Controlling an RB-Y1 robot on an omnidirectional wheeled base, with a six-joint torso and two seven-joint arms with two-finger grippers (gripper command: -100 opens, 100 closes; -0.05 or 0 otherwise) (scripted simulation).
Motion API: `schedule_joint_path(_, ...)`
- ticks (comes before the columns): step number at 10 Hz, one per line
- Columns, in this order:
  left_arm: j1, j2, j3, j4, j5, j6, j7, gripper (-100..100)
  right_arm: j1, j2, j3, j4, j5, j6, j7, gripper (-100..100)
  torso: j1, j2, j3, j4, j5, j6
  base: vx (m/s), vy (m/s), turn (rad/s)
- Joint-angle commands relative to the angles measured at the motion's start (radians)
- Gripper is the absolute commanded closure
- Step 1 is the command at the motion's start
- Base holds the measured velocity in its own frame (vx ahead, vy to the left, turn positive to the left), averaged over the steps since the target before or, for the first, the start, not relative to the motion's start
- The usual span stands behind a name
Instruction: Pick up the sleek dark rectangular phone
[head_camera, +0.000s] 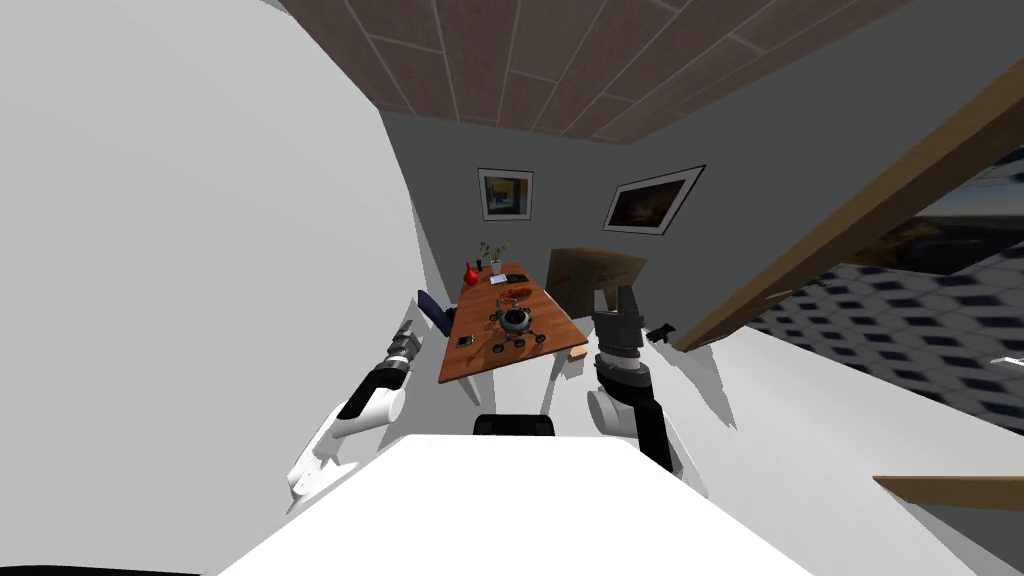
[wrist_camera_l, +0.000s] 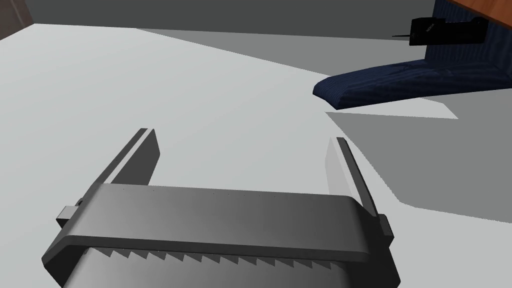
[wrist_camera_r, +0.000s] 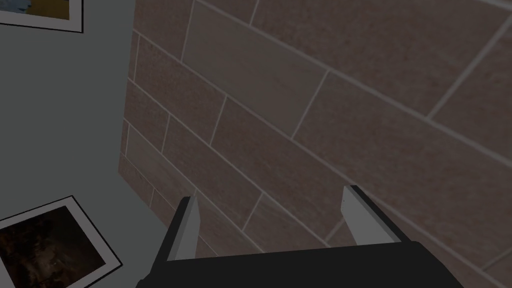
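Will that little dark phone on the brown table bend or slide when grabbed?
The phone looks like a thin flat slab, so it is probably stiff, not floppy. It lies flat on the table, so it shouldn't roll, but might slide if pushed. Being so low, its edges may be hard for the left end effector to catch.
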Motion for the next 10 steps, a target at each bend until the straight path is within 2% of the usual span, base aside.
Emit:
schedule_joint_path(1, -0.013, 0.015, 0.030, 0.041, 0.024, 0.050, 0.021, -100, 0.000, 0.000, 0.000, 0.000, 0.000, 0.000, 0.000, 0, 0.000, 0.000, 0.000, 0.000, 0.000, 0.000, -0.017, 0.025, -0.326)
schedule_joint_path(2, -0.013, 0.015, 0.030, 0.041, 0.024, 0.082, 0.021, -100, 0.000, 0.000, 0.000, 0.000, 0.000, 0.000, 0.000, 0, 0.000, 0.000, 0.000, 0.000, 0.000, 0.001, -0.019, 0.028, -0.170)
schedule_joint_path(3, -0.026, 0.035, 0.058, 0.081, 0.049, 0.106, 0.042, -100, 0.000, 0.000, 0.000, 0.000, 0.000, 0.000, 0.000, 0, 0.000, 0.000, 0.000, 0.000, 0.000, 0.000, -0.021, 0.019, -0.317)
schedule_joint_path(5, -0.026, 0.035, 0.058, 0.081, 0.049, 0.145, 0.042, -100, 0.000, 0.000, 0.000, 0.000, 0.000, 0.000, 0.000, 0, 0.000, 0.000, 0.000, 0.000, 0.000, 0.000, -0.011, 0.020, -0.076)
schedule_joint_path(6, -0.039, 0.056, 0.086, 0.124, 0.074, 0.176, 0.065, -100, 0.000, 0.000, 0.000, 0.000, 0.000, 0.000, 0.000, 0, 0.000, -0.001, 0.000, 0.000, 0.000, 0.000, -0.008, 0.018, -0.282)
schedule_joint_path(7, -0.039, 0.056, 0.086, 0.124, 0.074, 0.209, 0.065, -100, 0.000, 0.000, 0.000, 0.000, 0.000, 0.000, 0.000, 0, 0.000, -0.001, 0.000, 0.000, 0.000, 0.001, -0.012, 0.026, -0.230)
schedule_joint_path(8, -0.053, 0.076, 0.113, 0.163, 0.099, 0.238, 0.088, -100, 0.000, 0.000, 0.000, 0.000, 0.000, 0.000, 0.000, 0, 0.000, -0.001, 0.000, 0.000, 0.000, 0.000, -0.016, 0.026, -0.350)
schedule_joint_path(9, -0.053, 0.076, 0.113, 0.169, 0.099, 0.263, 0.088, -100, 0.000, 0.000, 0.000, 0.000, 0.000, 0.000, 0.000, 0, 0.001, 0.000, 0.000, 0.000, 0.000, 0.001, -0.015, 0.035, -0.172)
schedule_joint_path(10, -0.068, 0.097, 0.140, 0.205, 0.124, 0.296, 0.112, -100, 0.000, 0.000, 0.000, 0.000, 0.000, 0.000, 0.000, 0, 0.001, 0.000, 0.000, 0.000, 0.000, 0.000, -0.019, 0.040, -0.309)
